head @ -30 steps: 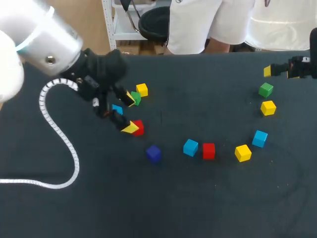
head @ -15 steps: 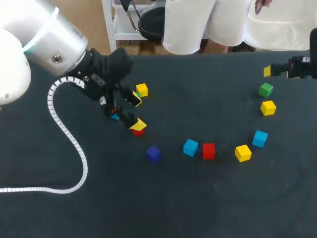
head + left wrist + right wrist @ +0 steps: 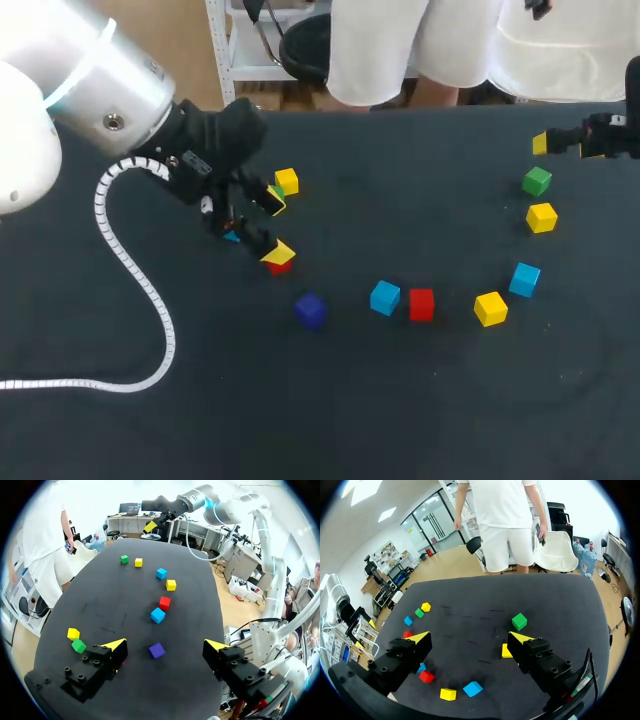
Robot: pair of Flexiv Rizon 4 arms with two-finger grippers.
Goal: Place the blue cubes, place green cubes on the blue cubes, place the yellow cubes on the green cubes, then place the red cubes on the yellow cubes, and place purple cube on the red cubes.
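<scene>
Left hand [image 3: 273, 227] is hanging wide open, empty, left of centre over half-hidden blue cube [image 3: 232, 237]; probably lining up first pick.

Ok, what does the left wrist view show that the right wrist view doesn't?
Only the left wrist view shows the purple cube, lying just ahead of the open left pincer. Only the right wrist view shows the blue cube that sits close to the green cube; the left wrist view does not show it. Both views show that green cube and the yellow cube beside it, plus more blue, red, yellow and green cubes spread across the table.
</scene>
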